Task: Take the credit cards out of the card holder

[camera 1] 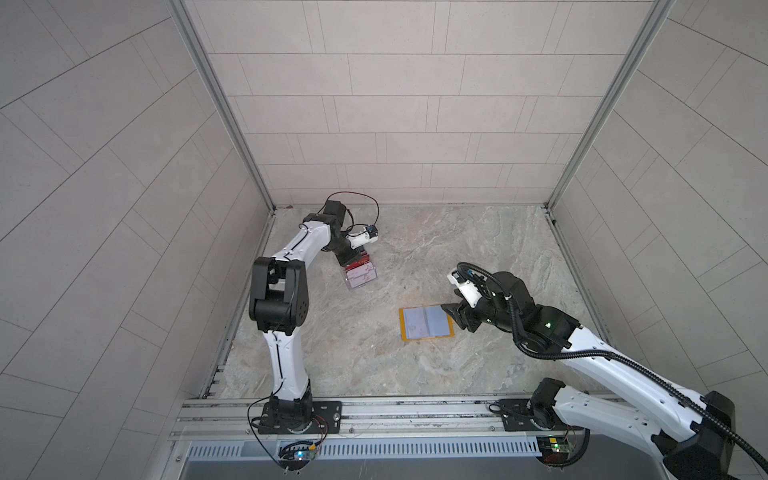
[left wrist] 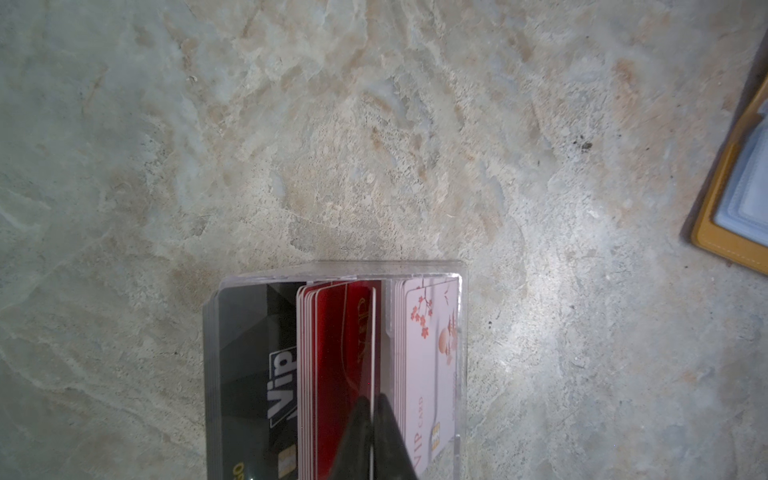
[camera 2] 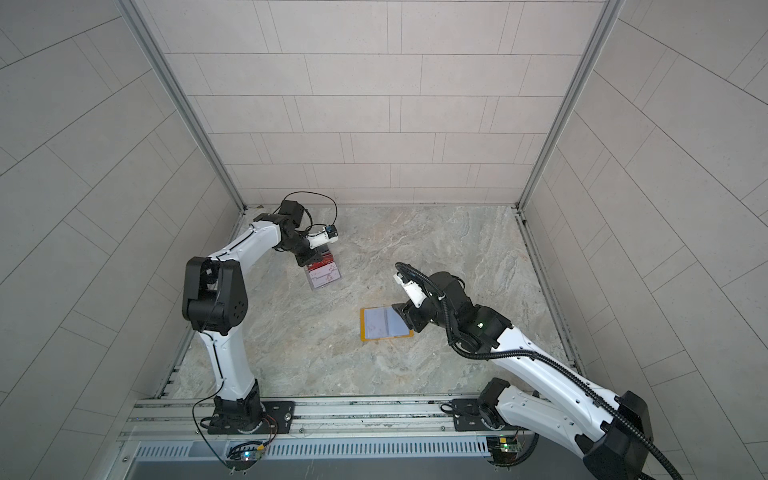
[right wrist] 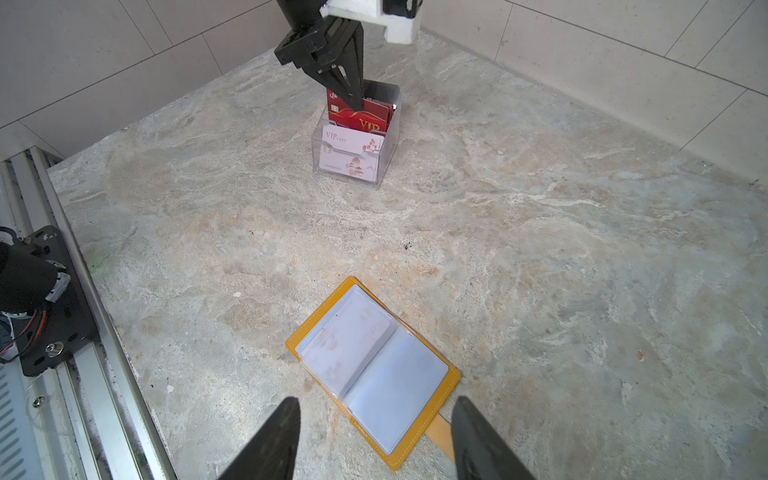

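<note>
The card holder (camera 1: 426, 324) (camera 2: 384, 324) lies open and flat on the stone table, a mustard-yellow wallet with pale clear sleeves (right wrist: 374, 365). A pale card shows faintly through one sleeve. My right gripper (right wrist: 376, 400) hovers open at the wallet's strap-tab end, with nothing between its fingers. At the back left, my left gripper (left wrist: 372, 401) (right wrist: 353, 102) is shut on a red credit card (left wrist: 374, 332), seen edge-on. That card stands among several red credit cards (right wrist: 374, 120) in the middle tier of a clear acrylic box (camera 1: 361, 278) (camera 2: 326, 278).
The acrylic box also holds black "Vip" cards (left wrist: 257, 353) in the back tier and pale blossom cards (right wrist: 353, 153) in the front one. Tiled walls close the table on three sides. An aluminium rail (camera 1: 374, 415) with both arm bases runs along the front.
</note>
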{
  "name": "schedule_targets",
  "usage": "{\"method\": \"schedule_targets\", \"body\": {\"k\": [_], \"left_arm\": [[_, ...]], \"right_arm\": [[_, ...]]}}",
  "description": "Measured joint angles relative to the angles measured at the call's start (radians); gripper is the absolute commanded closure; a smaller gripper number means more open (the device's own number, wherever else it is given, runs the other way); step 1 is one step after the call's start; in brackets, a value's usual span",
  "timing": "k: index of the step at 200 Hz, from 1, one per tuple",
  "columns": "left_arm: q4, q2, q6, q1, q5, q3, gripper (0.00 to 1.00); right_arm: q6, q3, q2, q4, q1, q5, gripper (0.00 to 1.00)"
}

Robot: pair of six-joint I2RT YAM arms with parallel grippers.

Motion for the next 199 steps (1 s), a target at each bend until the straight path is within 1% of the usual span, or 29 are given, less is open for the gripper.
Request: {"method": "schedule_targets", "body": {"k": [55,118,129,138,160,174,199], "left_arm": [[0.001,0.024,-0.020,0.000,0.001,0.000,0.84],[0.010,0.032,-0.041,0.000,0.006,0.000,0.83],[0.013,0.032,-0.048,0.000,0.009,0.000,0.85],[0.015,0.032,-0.050,0.000,0.012,0.000,0.89],[0.019,0.032,-0.059,0.000,0.023,0.001,0.90],[0.019,0.032,-0.060,0.000,0.026,0.002,0.93],[0.019,0.034,-0.066,0.000,0.032,0.008,0.94]], "right_arm": [[0.000,-0.015,0.000,0.001,0.000,0.000,0.39],[0.000,-0.016,0.000,0.009,0.000,0.001,0.39],[0.000,-0.016,0.000,0.010,0.000,0.001,0.39],[0.001,-0.016,0.000,0.012,0.000,0.003,0.39],[0.001,-0.016,0.000,0.020,0.000,0.004,0.40],[0.001,-0.016,0.000,0.023,0.000,0.005,0.40],[0.002,-0.017,0.000,0.023,0.000,0.008,0.40]]}}
